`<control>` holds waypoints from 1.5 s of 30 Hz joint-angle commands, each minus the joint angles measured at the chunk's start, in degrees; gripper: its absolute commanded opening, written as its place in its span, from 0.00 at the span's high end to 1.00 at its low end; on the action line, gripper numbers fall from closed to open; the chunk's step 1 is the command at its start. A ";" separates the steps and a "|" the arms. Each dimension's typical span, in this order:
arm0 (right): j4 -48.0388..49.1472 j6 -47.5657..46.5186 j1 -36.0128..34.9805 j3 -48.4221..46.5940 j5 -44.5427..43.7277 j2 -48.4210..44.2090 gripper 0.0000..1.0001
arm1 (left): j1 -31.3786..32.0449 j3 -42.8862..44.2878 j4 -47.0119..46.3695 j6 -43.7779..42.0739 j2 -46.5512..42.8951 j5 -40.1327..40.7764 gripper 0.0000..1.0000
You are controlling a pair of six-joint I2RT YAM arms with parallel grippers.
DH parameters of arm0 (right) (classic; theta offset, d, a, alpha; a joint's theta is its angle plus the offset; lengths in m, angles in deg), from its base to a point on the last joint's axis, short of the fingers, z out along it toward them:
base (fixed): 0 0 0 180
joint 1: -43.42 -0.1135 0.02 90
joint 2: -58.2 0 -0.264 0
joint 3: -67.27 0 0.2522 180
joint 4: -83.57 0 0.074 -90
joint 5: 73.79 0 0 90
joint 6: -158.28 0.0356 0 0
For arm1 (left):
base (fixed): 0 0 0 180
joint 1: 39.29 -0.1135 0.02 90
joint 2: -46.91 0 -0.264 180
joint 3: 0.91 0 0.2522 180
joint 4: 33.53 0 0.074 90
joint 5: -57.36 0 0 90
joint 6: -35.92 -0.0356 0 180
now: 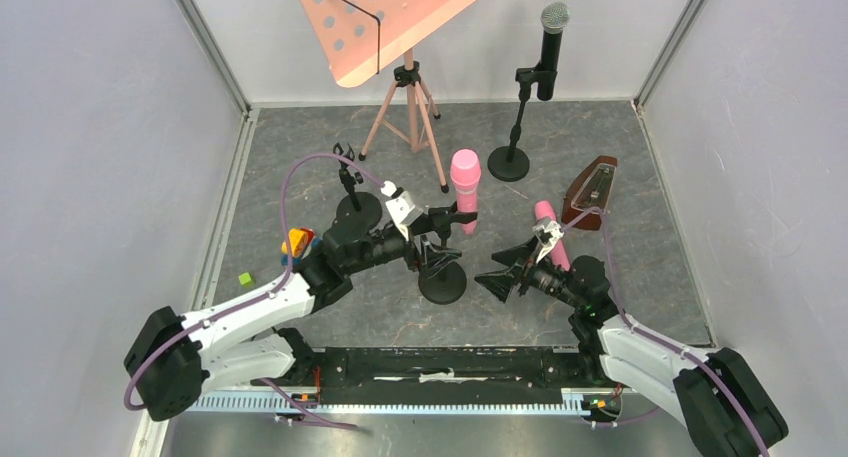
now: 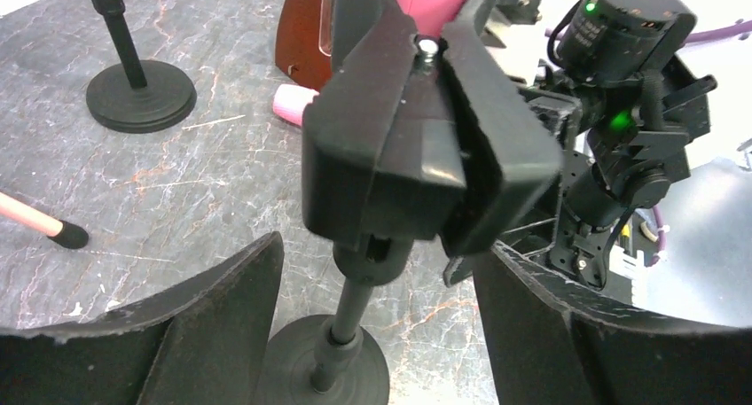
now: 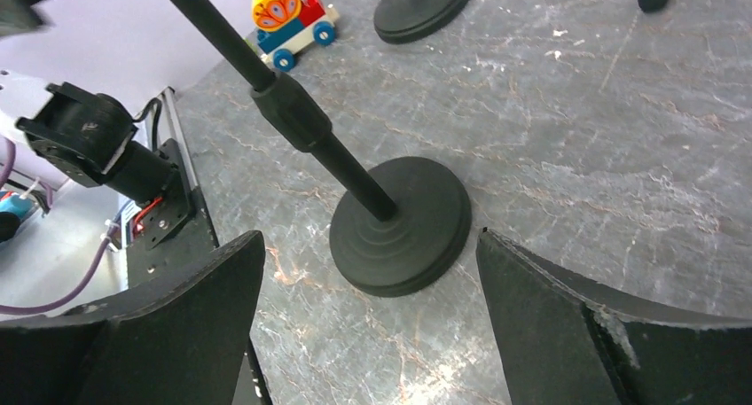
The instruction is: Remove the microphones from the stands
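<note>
Microphone (image 1: 465, 182), pink, is seen clamped in the clip (image 2: 417, 148) of the middle stand (image 3: 399, 223), the left pincer (image 2: 377, 248) gaping empty about the clip and the right pincer (image 3: 368, 237) gaping empty short of the pole (image 3: 293, 121); if pulled unsteadied, the stand could be toppled.

No text, label, brand, number or sign can be read in any view. The metronome (image 1: 588, 192), toward three o'clock on the worktop (image 1: 660, 227), shows a pale face too small to read. The toy train (image 3: 288, 19), toward nine o'clock, carries only a coloured pattern.
</note>
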 commanded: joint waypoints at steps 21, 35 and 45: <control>11.20 -9.82 -12.42 -10.83 -6.94 13.15 0.40 | -0.64 2.45 -3.22 -1.96 6.32 -7.15 0.92; 24.51 -14.05 -17.91 -14.87 -8.45 27.37 0.50 | -0.62 -0.58 -3.32 1.16 3.62 -4.04 0.98; 24.15 -17.73 -23.35 -14.41 -19.13 31.34 1.00 | -0.62 -2.90 -3.97 4.07 1.10 2.67 0.98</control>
